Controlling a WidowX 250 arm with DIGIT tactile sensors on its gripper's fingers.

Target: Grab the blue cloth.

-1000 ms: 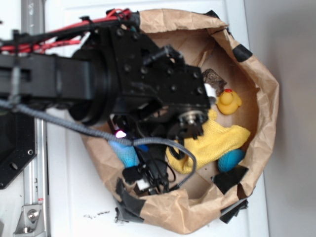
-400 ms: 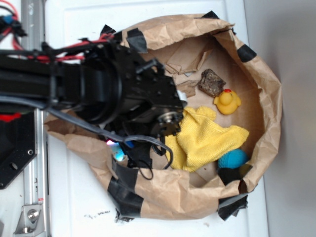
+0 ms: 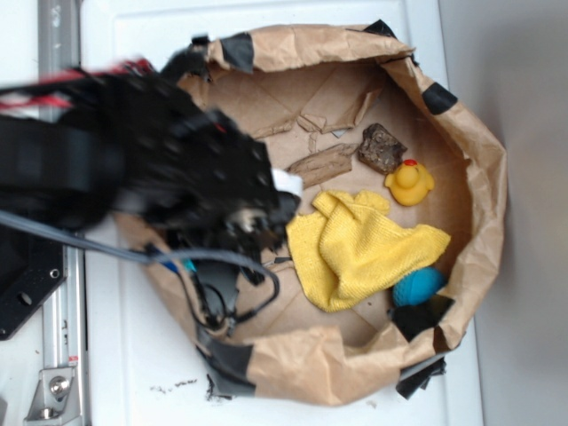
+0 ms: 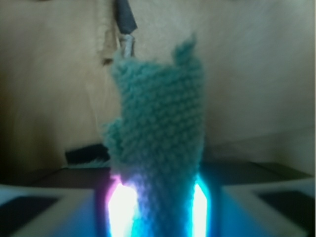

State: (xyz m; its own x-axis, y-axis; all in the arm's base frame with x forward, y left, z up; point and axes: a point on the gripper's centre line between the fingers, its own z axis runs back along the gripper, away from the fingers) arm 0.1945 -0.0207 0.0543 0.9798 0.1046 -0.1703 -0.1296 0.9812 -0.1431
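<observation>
In the wrist view the blue cloth (image 4: 158,123), a pale teal knitted rag, hangs bunched between my gripper (image 4: 158,207) pads, which glow on both sides of it. The gripper is shut on it, above the brown paper floor. In the exterior view the black arm is blurred over the left side of the paper bag (image 3: 479,160); only a small teal bit of the cloth (image 3: 188,264) shows under the arm. The gripper's jaws are hidden there.
Inside the bag lie a yellow cloth (image 3: 359,248), a bright blue ball (image 3: 417,286), a yellow rubber duck (image 3: 408,184) and a brown rock-like lump (image 3: 382,147). Black tape patches line the bag's rim. Cables (image 3: 231,302) hang under the arm.
The arm has moved left, away from the yellow cloth, towards the bag's left rim. The yellow cloth and the bag floor are now uncovered. The blue cloth went with the gripper.
</observation>
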